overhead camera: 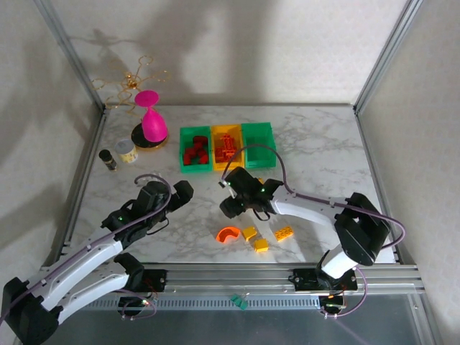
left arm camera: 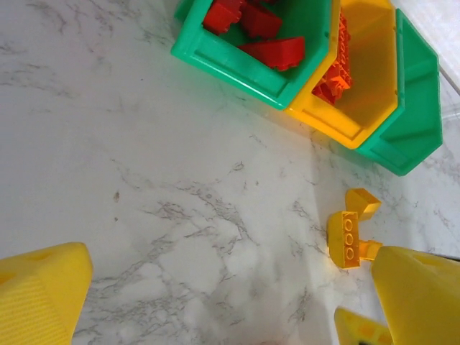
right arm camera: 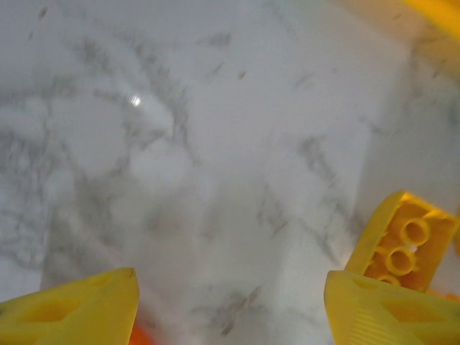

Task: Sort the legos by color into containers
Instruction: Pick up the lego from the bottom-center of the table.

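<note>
- Legos (overhead camera: 261,245) not yet sorted are lying close to the right gripper (right arm camera: 230,295). Its fingers are spread, with only the bare marble table (right arm camera: 180,144) between them, and nothing is grasped.
- A yellow brick (right arm camera: 402,244) is seen tipped up just beside one finger, its hollow underside showing. A sliver of orange is glimpsed by the other finger, too small to identify.
- In the top view an orange arch (overhead camera: 228,233) and three yellow pieces are found in a loose cluster near the table's front edge.
- The left gripper (left arm camera: 230,287) is held fully released and empty above the table. Three more yellow pieces (left arm camera: 345,237) are noted ahead of it.
- Further back, red bricks are held in the left green bin (overhead camera: 182,147) and orange ones in the yellow-orange bin (overhead camera: 226,167). The right green bin (overhead camera: 259,144) appears empty.
- Handling, judged: each piece is expected to be light, rigid and slick, not fragile. Flat opposite side walls are best pinched. Studs and the arch's curve are best avoided, since a slip is likely there.
</note>
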Controlling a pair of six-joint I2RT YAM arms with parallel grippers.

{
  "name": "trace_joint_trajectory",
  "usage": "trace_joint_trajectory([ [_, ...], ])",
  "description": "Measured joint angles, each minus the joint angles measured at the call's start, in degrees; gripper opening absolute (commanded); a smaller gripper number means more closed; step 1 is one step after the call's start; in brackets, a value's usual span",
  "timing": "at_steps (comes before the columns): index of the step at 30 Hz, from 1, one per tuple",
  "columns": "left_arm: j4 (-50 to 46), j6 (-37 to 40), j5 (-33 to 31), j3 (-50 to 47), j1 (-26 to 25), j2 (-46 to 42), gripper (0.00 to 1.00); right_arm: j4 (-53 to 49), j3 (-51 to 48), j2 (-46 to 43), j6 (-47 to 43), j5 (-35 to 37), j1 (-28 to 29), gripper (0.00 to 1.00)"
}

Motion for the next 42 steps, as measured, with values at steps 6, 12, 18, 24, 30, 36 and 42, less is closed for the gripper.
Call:
trace_joint_trajectory([
  [6, -1.75, -1.31, -0.61, -0.72, 0.0, -2.82, 1.0, -1.03, -3.52, -1.09, -0.09, -0.42, 5.25, 0.72],
  [12, -2.38, -1.86, -0.68, -0.94, 0.0, -2.91, 1.0, -2.27, -5.79, -1.11, -0.79, -0.44, 8.76, 0.74],
  [18, -2.6, -1.88, -0.9, -1.07, 0.0, -2.91, 1.0, -2.56, -5.79, -1.03, -2.71, -0.46, 10.45, 0.75],
  [24, -3.5, -1.88, -1.38, -1.05, 0.0, -3.19, 1.0, -3.54, -5.77, 1.07, -3.78, -0.46, 10.69, 0.77],
  [30, -4.04, -1.88, -2.01, -1.2, 0.0, -4.48, 1.0, -5.22, -5.01, 3.13, -4.37, -0.37, 10.78, 0.74],
  [36, -4.09, -1.88, -2.16, -1.38, 0.0, -4.52, 1.0, -5.84, -1.99, 7.69, -4.57, 1.38, 10.78, 0.68],
  [42, -4.48, -1.88, -2.23, -1.36, 0.0, -4.94, 1.0, -5.38, -0.96, 9.14, -4.76, 1.46, 10.78, 0.51],
])
